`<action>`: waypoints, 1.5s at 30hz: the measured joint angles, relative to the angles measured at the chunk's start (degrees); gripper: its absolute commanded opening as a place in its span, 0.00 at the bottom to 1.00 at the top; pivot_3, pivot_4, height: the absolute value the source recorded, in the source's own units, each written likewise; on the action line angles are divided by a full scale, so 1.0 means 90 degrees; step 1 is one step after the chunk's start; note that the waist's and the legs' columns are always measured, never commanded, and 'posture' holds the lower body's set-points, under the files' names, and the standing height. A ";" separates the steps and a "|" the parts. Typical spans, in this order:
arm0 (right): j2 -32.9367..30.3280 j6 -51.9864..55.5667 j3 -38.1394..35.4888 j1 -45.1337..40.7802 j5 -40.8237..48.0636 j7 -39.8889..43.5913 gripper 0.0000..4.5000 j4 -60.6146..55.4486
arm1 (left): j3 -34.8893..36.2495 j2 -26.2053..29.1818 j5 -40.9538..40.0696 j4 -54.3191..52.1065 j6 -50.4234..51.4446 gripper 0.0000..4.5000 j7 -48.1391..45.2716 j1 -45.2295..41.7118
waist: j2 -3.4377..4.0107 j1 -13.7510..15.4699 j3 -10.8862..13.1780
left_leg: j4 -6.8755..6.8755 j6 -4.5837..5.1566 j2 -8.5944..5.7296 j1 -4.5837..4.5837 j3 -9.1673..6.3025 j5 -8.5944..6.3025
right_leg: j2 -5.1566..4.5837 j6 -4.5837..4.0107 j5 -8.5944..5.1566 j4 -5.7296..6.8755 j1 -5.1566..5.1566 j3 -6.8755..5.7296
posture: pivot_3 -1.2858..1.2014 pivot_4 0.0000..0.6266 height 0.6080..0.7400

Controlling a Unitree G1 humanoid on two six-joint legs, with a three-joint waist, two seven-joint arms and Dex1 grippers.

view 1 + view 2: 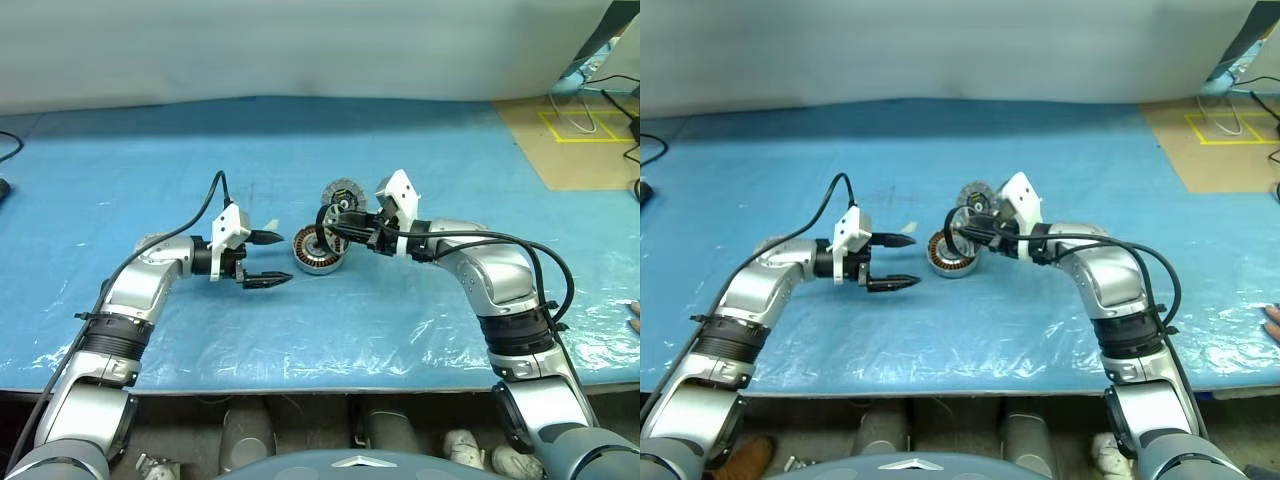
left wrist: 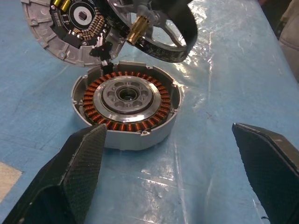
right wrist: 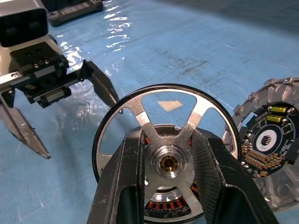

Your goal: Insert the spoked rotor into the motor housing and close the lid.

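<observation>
Blue plastic-covered table [image 1: 300, 330] — right gripper [image 3: 168, 163] clamps the silver dark-rimmed spoked rotor [image 3: 161, 135] above the copper-wound round motor housing [image 2: 127, 107]; left gripper [image 1: 268, 260] gapes wide.

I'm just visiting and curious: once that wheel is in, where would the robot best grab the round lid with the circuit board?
Probably by its rim. The lid leans tilted against the motor housing, circuit face up, so its raised outer edge is free. The open left gripper could come in from the side, one finger on each face, keeping off the board's small parts.

Blue table [image 1: 150, 150] (motor housing [image 1: 318, 252], lid [image 1: 342, 194]).
</observation>
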 measured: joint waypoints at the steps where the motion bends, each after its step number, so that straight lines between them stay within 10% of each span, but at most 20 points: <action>1: -0.0025 -0.0065 0.0042 -0.0043 -0.0023 0.0003 0.26 0.0048 | 0.0000 -0.0002 -0.0001 -0.0009 0.0002 1.00 0.0013 0.0024 | 0.0000 0.0000 0.0000 | 0.0001 0.0000 0.0001 0.0001 0.0000 0.0000 | 0.0000 0.0000 0.0000 0.0001 0.0000 0.0000 | 0.52 0.24 1.00; 28: -0.0134 -0.0737 0.0751 -0.0072 -0.0490 0.0286 0.26 0.0507 | 0.0001 -0.0069 -0.0005 -0.0114 -0.0088 1.00 0.0128 0.0054 | 0.0000 0.0004 0.0000 | 0.0022 0.0001 0.0000 0.0004 -0.0002 0.0000 | -0.0001 -0.0003 -0.0001 0.0028 0.0001 0.0003 | 0.52 0.24 1.00; 34: -0.0159 -0.0951 0.0914 -0.0071 -0.0788 0.0266 0.67 0.0752 | 0.0001 -0.0077 -0.0005 -0.0114 -0.0088 1.00 0.0130 0.0060 | 0.0000 0.0003 0.0000 | 0.0030 0.0001 0.0000 0.0004 -0.0002 0.0000 | -0.0002 -0.0008 -0.0004 0.0036 0.0001 0.0004 | 0.52 0.24 1.00; 45: -0.0108 -0.0763 0.0676 -0.0082 -0.0600 0.0274 0.67 0.0708 | 0.0007 -0.0057 -0.0019 -0.0114 -0.0062 1.00 0.0115 0.0089 | 0.0000 0.0003 0.0000 | 0.0031 0.0001 0.0002 0.0005 -0.0003 0.0000 | -0.0001 -0.0008 -0.0005 0.0038 0.0001 0.0004 | 0.52 0.24 1.00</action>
